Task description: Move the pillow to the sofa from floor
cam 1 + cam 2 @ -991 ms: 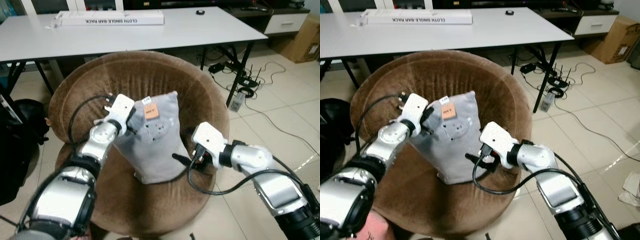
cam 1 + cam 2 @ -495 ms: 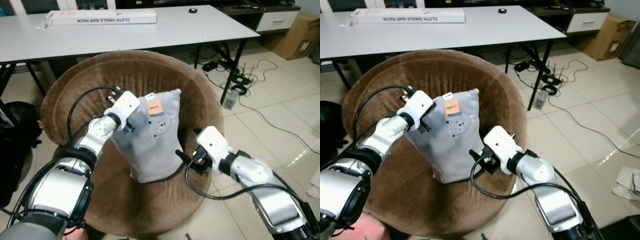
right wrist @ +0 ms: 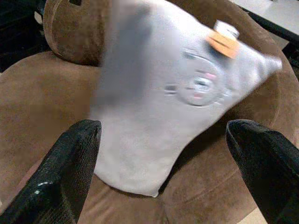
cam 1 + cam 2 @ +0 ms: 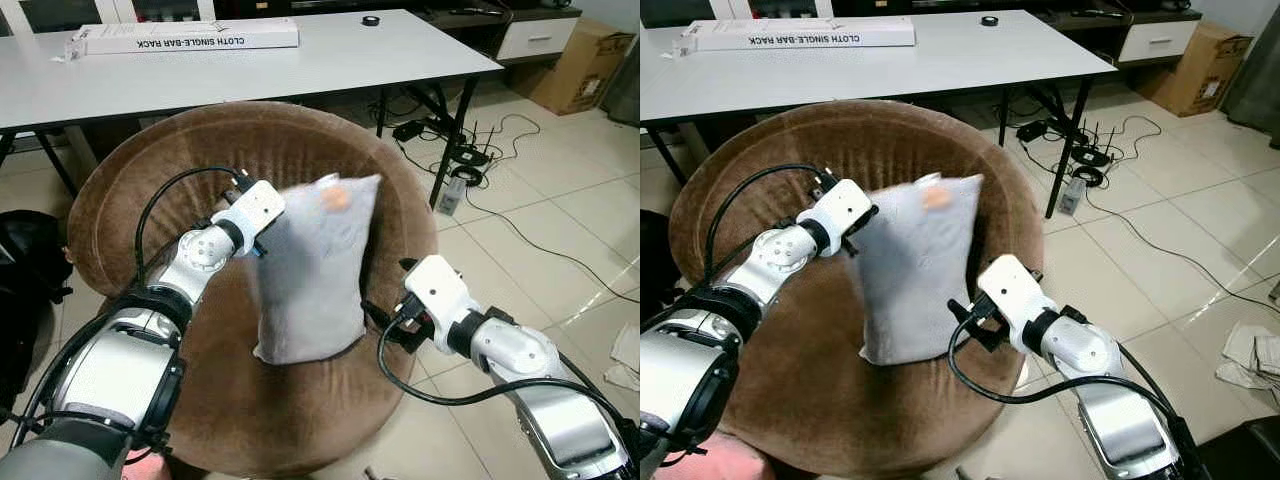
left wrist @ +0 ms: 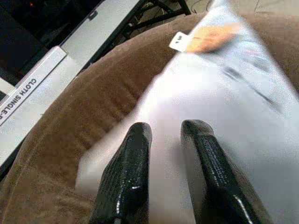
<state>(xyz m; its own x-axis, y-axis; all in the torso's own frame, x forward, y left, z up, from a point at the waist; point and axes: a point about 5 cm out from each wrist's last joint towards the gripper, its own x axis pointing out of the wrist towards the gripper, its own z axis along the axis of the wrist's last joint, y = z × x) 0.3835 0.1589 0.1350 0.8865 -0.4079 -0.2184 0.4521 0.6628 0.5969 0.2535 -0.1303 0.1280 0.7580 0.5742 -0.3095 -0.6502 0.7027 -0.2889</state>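
A grey pillow (image 4: 315, 270) with an orange tag stands on end on the seat of the round brown sofa chair (image 4: 190, 150), blurred by motion and leaning toward the chair's right side. My left gripper (image 5: 166, 128) is at the pillow's upper left edge, its fingers (image 5: 135, 140) slightly apart with the fabric just past the tips. My right gripper (image 4: 970, 320) is low at the pillow's right side, a little apart from it. In the right wrist view its fingers (image 3: 70, 154) are spread wide, with the pillow (image 3: 159, 107) beyond them.
A white table (image 4: 330, 60) with a long white box (image 4: 185, 37) stands right behind the chair. Cables and a power strip (image 4: 455, 190) lie on the tiled floor to the right. A cardboard box (image 4: 580, 60) is far right, a black bag (image 4: 25, 260) left.
The pillow's top has swung right and gone blurry, off my left gripper. My right gripper has drawn back slightly from it. The camera has shifted a little.
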